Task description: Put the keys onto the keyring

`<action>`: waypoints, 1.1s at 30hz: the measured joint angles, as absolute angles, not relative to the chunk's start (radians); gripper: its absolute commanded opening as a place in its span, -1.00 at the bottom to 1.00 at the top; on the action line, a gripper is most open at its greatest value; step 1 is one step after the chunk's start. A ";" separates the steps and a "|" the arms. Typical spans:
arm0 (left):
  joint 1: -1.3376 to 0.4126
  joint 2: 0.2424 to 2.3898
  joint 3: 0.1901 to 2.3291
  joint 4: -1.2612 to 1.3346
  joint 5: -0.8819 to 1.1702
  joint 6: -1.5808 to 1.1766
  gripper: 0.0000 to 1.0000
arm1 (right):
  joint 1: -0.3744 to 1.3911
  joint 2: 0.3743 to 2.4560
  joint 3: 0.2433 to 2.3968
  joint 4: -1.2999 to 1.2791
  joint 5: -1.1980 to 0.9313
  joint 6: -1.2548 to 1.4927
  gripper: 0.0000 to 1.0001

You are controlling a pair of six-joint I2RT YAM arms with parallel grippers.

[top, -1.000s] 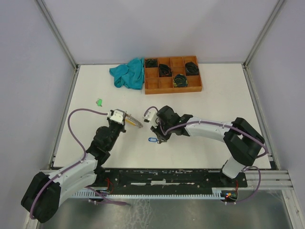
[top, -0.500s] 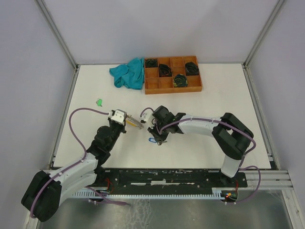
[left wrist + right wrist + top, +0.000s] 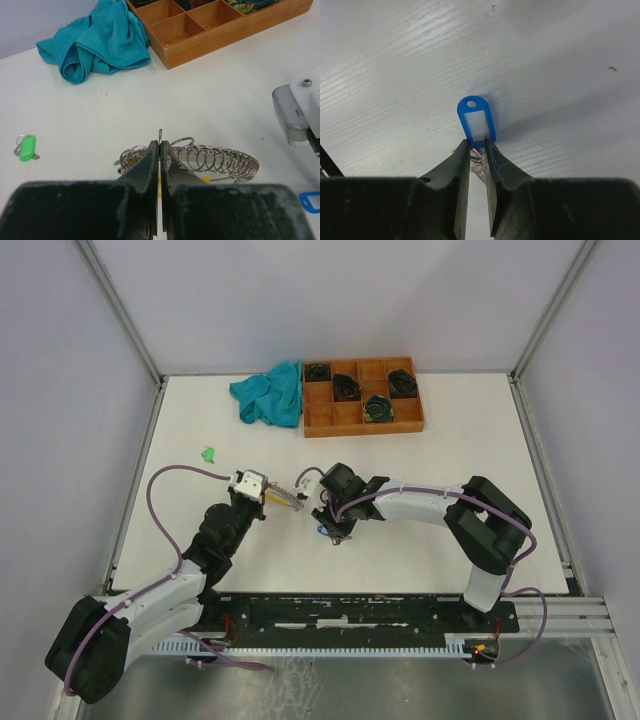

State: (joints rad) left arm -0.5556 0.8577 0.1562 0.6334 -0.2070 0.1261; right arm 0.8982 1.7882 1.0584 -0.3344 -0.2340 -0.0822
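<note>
Gripping the keyring (image 3: 215, 161) by one strand of its wire, the left pincer (image 3: 160, 150) has both black fingers pressed flat together, and the wire pokes up between the tips. The ring shows as a row of silvery loops stretching toward 3 o'clock from those tips, with a trace of yellow beneath. It hangs above the desk (image 3: 450, 455).

Just beside it, at 4 o'clock, the right pincer (image 3: 477, 150) points down at the blue-tagged key (image 3: 476, 121). Its fingers stand narrow, not yet closed on the small split ring at the tag's near end. The tag lies flat on the desk, pointing to 12 o'clock in the wrist view.

A green-tagged key (image 3: 26, 148) lies alone at 9 o'clock of the left pincer, well apart from it. Toward 12 o'clock a teal cloth (image 3: 100, 42) is crumpled, touching the left wall of the orange-brown tray (image 3: 360, 428).
</note>
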 measured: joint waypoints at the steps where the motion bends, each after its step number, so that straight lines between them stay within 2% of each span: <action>1: -0.556 0.858 0.156 0.633 -0.207 0.126 -0.95 | 0.898 1.788 1.058 -0.337 -0.232 -0.081 -0.48; 6: -0.556 0.858 0.156 0.633 -0.207 0.126 -0.95 | 0.897 1.785 1.058 -0.348 -0.222 -0.073 -0.38; 12: -0.556 0.858 0.157 0.630 -0.206 0.126 -0.95 | 0.896 1.749 1.059 -0.387 -0.183 -0.062 -0.36; 26: -0.556 0.858 0.157 0.630 -0.205 0.123 -0.95 | 0.872 1.717 1.059 -0.416 -0.160 0.053 -0.40; 33: -0.556 0.858 0.157 0.630 -0.202 0.117 -0.95 | 0.863 1.766 1.058 -0.404 -0.183 0.086 -0.43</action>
